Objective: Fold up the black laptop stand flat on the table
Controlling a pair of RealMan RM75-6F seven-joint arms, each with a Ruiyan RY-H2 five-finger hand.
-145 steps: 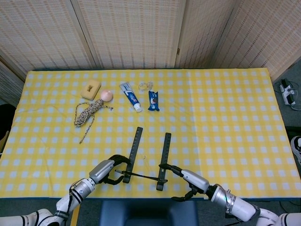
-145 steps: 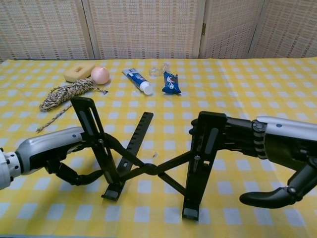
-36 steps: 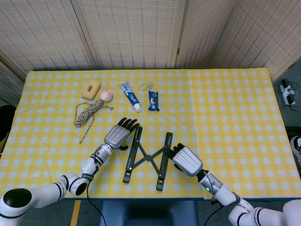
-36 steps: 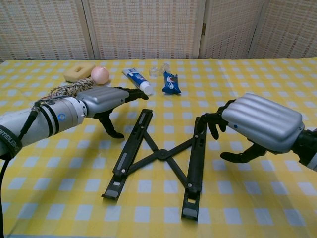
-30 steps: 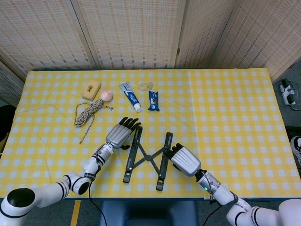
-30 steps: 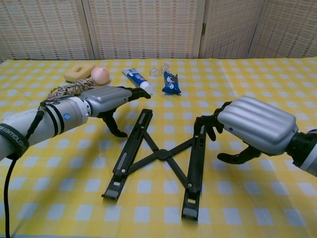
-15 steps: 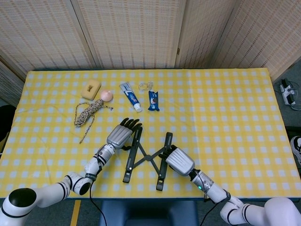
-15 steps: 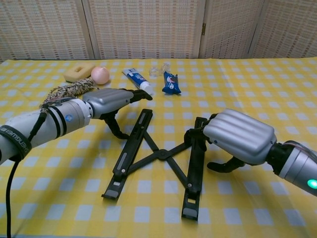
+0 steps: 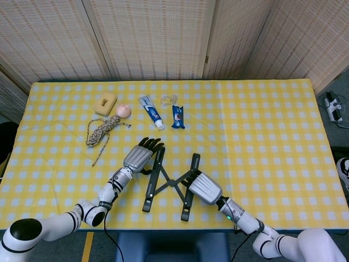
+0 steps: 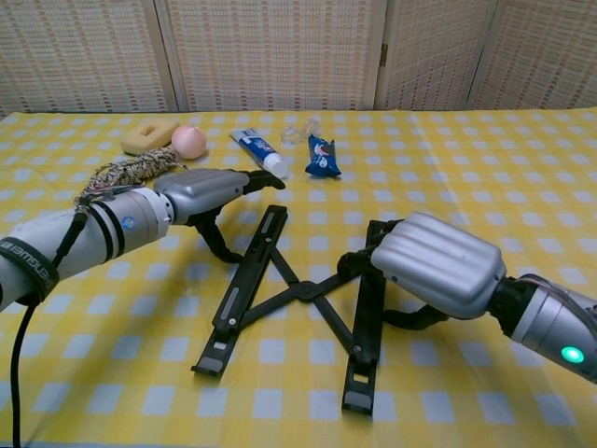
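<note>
The black laptop stand (image 9: 172,183) (image 10: 303,291) lies flat on the yellow checked cloth, its two long bars spread apart and joined by crossed links. My left hand (image 9: 139,157) (image 10: 205,191) hovers by the top of the left bar with fingers stretched forward and apart, its thumb hanging down beside the bar; it holds nothing. My right hand (image 9: 203,187) (image 10: 438,261) lies over the upper part of the right bar. Its fingers (image 10: 354,264) curl down on the bar's left side and its thumb lies on the right side, so that part of the bar is hidden.
Behind the stand lie a rope bundle (image 9: 101,131), a yellow sponge (image 9: 105,102), a peach ball (image 9: 124,111), a toothpaste tube (image 9: 151,112), a blue packet (image 9: 178,116) and a small clear item (image 9: 169,100). The table's front edge runs just below the stand's feet.
The stand, raised and gripped by both hands 4.8 s ago, now lies flat. Over the last second my right hand slid left onto the right bar; the left hand hardly moved.
</note>
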